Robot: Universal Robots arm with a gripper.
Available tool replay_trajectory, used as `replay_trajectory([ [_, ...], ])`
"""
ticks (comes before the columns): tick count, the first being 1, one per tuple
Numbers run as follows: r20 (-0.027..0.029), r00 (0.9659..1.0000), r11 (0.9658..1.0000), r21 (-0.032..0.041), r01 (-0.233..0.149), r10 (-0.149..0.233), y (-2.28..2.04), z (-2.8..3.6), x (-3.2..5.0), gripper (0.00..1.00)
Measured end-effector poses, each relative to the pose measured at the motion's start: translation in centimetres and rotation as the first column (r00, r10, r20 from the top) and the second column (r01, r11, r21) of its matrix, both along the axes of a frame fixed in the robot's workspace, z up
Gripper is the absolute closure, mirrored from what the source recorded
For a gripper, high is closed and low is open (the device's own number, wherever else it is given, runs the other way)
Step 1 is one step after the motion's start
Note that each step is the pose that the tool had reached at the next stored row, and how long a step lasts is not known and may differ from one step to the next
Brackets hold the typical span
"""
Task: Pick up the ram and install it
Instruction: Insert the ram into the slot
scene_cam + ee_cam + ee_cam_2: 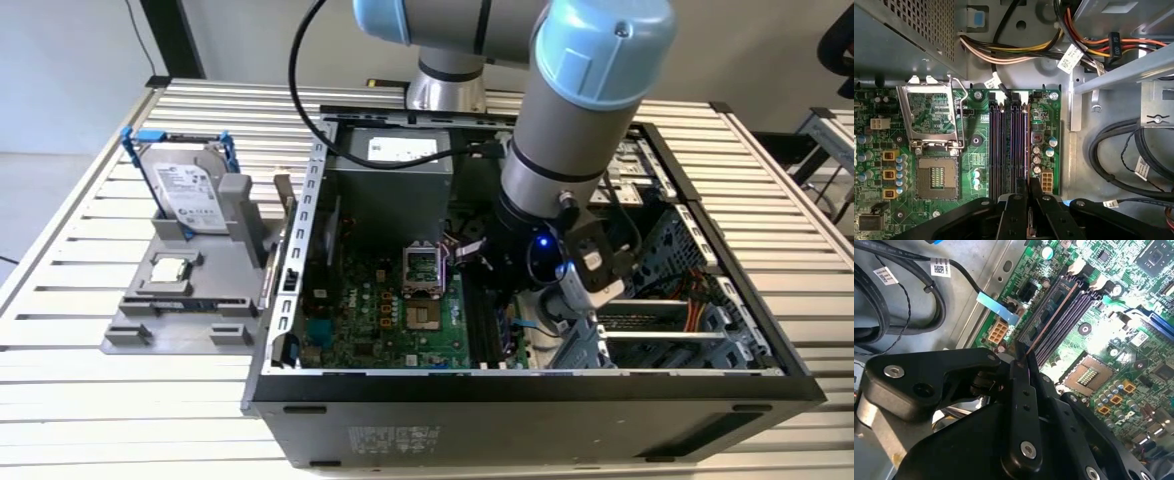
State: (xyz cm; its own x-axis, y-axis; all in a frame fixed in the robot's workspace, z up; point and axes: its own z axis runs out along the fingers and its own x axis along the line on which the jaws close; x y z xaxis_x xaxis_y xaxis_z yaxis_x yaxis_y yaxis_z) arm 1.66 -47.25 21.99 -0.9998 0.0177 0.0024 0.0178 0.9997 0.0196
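Note:
The ram [1053, 316] is a slim dark stick seen edge-on, held upright over the long black memory slots [1074, 310] of the green motherboard [1134, 305]. It lies along the slot nearest the case wall; whether it is seated I cannot tell. My gripper [1024, 362] is shut on the ram's middle, its black fingers [1021, 390] pinching the board. In the first wrist view the ram [1027, 145] runs past the gripper [1029, 200] along the slots [1004, 145]. In the exterior view the gripper [514, 300] is low inside the open computer case [534, 385].
An open processor socket [936, 175] sits beside the slots. Cable bundles [1119, 145] and a metal drive cage [667, 320] crowd the case wall side. The grey power supply [387, 170] stands behind. Outside, a grey stand [174, 320] holds a blue-framed hard drive [187, 185] and a processor chip [170, 270].

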Motion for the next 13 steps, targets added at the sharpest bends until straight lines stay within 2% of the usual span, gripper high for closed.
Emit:
replay_trajectory([
  [8, -0.0006, 1.0, 1.0, -0.0009, 0.003, -0.003, -0.01, -0.14, 0.0, 1.0],
  [13, -0.0033, 1.0, 1.0, -0.0007, 0.003, -0.003, -0.01, -0.14, -0.11, 1.0],
])
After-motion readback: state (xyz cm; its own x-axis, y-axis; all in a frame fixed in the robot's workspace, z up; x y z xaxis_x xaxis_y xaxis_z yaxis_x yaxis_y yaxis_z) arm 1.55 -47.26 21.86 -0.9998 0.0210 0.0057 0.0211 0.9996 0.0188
